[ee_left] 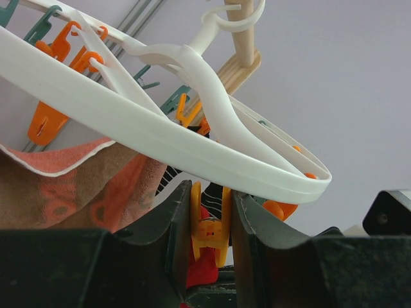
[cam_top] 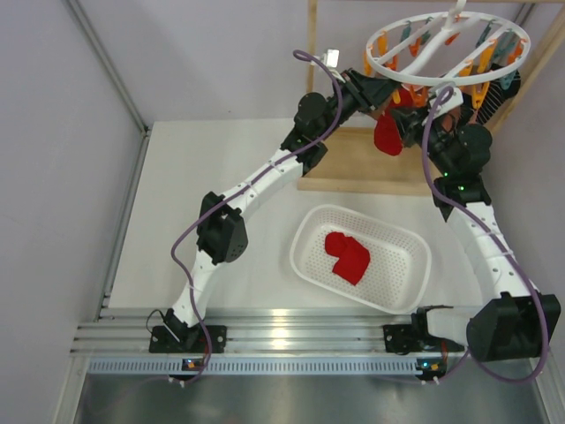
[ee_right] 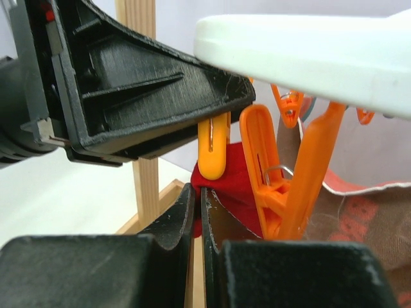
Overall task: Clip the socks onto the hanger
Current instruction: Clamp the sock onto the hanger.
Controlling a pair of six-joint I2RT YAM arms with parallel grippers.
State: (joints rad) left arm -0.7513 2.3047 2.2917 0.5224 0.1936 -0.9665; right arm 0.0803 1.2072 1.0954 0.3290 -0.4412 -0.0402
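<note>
The white ring hanger (cam_top: pixel 448 44) hangs at the back right with orange and teal clips. My left gripper (cam_top: pixel 375 91) is shut on a yellow-orange clip (ee_left: pixel 210 224) just under the ring (ee_left: pixel 128 122), squeezing its handles. A red sock (cam_top: pixel 387 137) hangs below that clip. My right gripper (cam_top: pixel 408 119) is shut on the sock's top edge (ee_right: pixel 234 173), right under the clip's tip (ee_right: pixel 213 151). A second red sock (cam_top: pixel 347 256) lies in the basket. A black striped sock (ee_left: pixel 166 181) shows partly behind the left fingers.
The white perforated basket (cam_top: pixel 305 234) sits mid-table in front of the wooden frame (cam_top: pixel 353 163). A salmon-and-brown sock (ee_left: pixel 77 186) hangs from the hanger beside my left gripper. Another orange clip (ee_right: pixel 263 160) dangles just right of my right gripper.
</note>
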